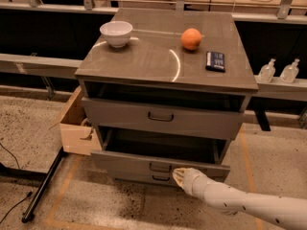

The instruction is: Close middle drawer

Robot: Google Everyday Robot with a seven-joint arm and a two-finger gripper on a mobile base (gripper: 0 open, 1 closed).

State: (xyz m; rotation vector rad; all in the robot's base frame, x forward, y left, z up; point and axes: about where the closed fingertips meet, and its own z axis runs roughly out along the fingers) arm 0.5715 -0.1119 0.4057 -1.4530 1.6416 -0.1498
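The middle drawer (pixel 124 161) is a grey-brown wooden drawer pulled partly out of the cabinet (pixel 158 61), with its dark inside showing. Its small dark handle (pixel 159 167) sits mid-front. My gripper (pixel 179 176), at the end of a pale arm coming from the lower right, is against the drawer's front just right of the handle. The upper drawer (pixel 192 121) is above it, with a dark gap under the cabinet top. The bottom drawer's handle (pixel 158 178) shows just below the open front.
On the cabinet top are a white bowl (pixel 116 33), an orange (pixel 191 39) and a dark flat packet (pixel 215 61). An open cardboard box (pixel 74 128) stands left of the cabinet. A black pole (pixel 43 186) lies on the floor. Two bottles (pixel 267 71) stand on a ledge at right.
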